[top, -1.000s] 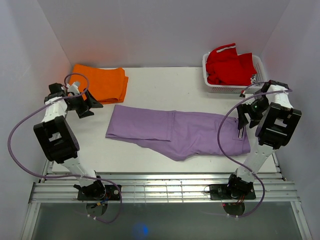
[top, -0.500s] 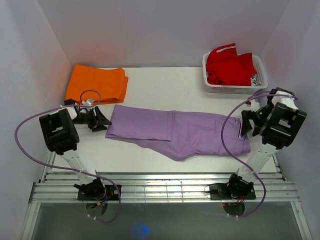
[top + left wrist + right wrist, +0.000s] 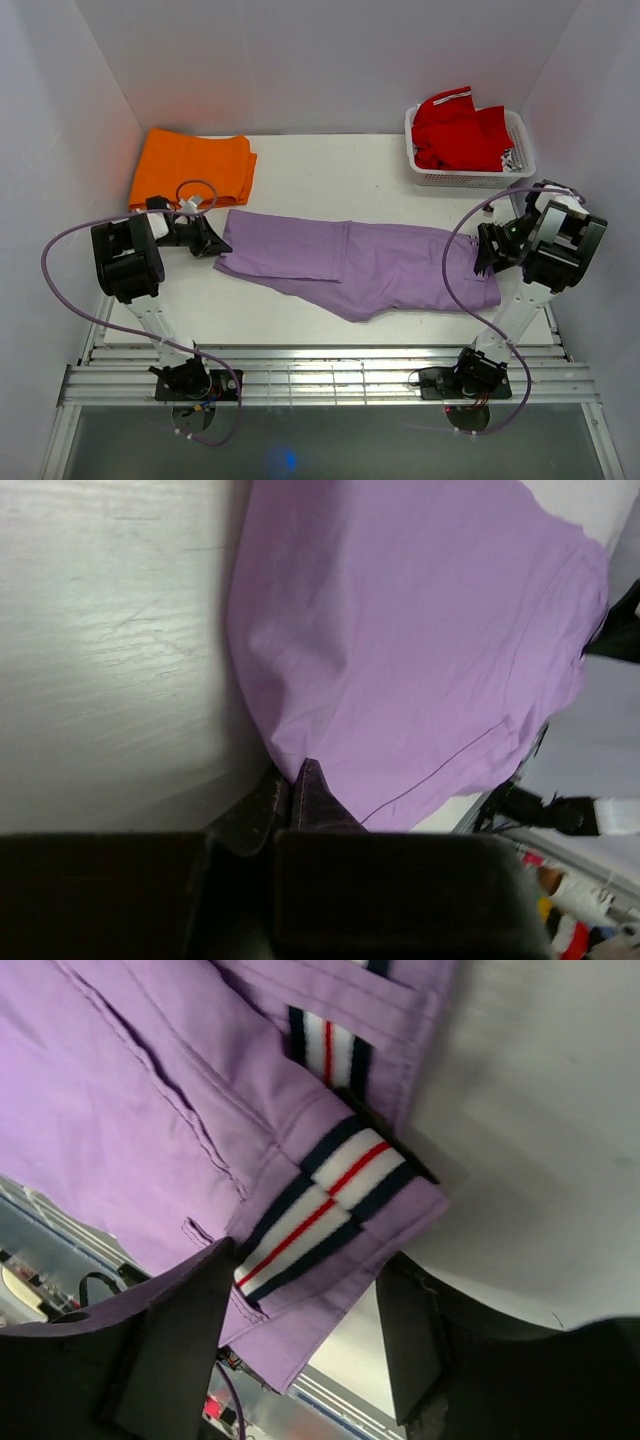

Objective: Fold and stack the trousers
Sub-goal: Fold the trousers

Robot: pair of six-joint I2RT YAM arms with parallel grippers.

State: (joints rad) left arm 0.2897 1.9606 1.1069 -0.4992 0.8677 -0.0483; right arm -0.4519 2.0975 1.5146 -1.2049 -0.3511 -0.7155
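The trousers (image 3: 360, 265) are light purple and lie flat on the white bench (image 3: 330, 170). They stretch from left to right across the middle of it. The legs are folded back at the left, with their ends near the middle, and the waist end lies on the right. One fold of cloth sticks out at the near edge, close to the middle.

The left hand (image 3: 212, 243) sits low on the bench at the folded end. Its two fingers are pressed together, and they pinch the near corner of the purple cloth between them. The cloth rises a little at that corner, where the fingers grip it.

The right hand (image 3: 483, 260) is at the waist end. Its two fingers stand apart, one on each side of the waist corner. A striped band (image 3: 320, 1215) in dark blue, white and red shows on the waist between the fingers. The hand is open and does not grip the cloth. Whether a finger touches the cloth cannot be told.

An orange garment (image 3: 195, 168) lies folded at the far left of the bench, just behind the left hand. A white basket (image 3: 520, 135) stands at the far right corner. A red garment (image 3: 460, 130) with white trim fills it.
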